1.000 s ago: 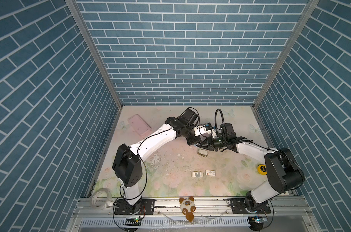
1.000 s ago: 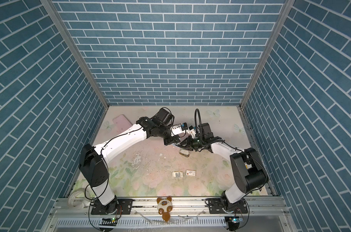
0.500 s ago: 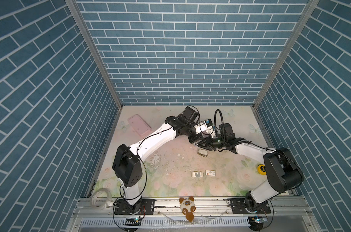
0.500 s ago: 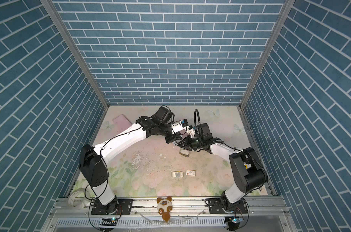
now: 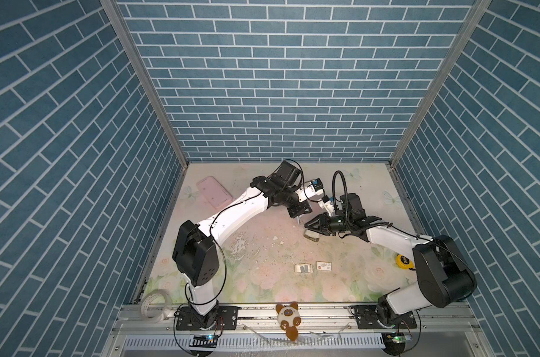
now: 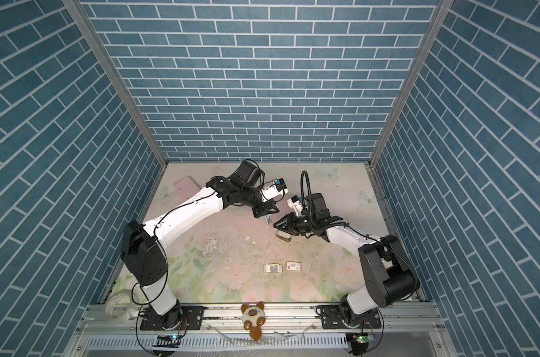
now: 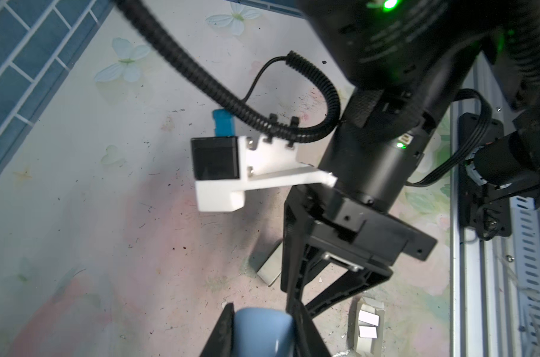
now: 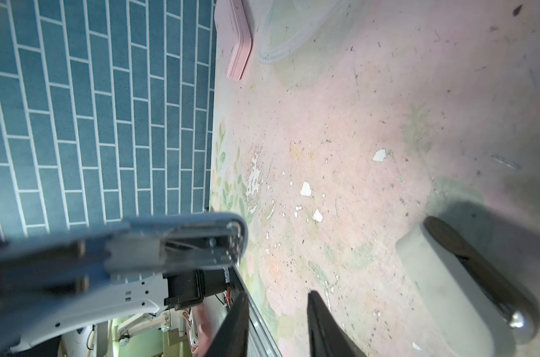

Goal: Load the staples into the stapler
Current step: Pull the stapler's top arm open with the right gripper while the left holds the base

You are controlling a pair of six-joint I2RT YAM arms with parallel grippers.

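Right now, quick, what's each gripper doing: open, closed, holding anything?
Left gripper: closed on the blue stapler.
Right gripper: open, holding nothing.

The left arm (image 5: pixel 231 213) and right arm (image 5: pixel 392 239) have white links, black joints, ribbed black cables (image 7: pixel 200 80) and white camera brackets (image 7: pixel 272 154).

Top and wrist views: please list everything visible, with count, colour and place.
plastic stapler: one, light blue, in left gripper
oblong block with dark strip: one, pale grey, on floral mat near right gripper
card tray: one, white, front middle
metal staples: count unclear, grey, in tray
card sleeve, red mark: one, white, beside tray
flat phone-like case: one, pink, far left
round tape measure: one, yellow, by right arm
tape roll: one, white, front left, off mat
plush toy animal: one, brown-cream, front rail
left gripper: one, black, shut on stapler
right gripper: one, black, open, empty
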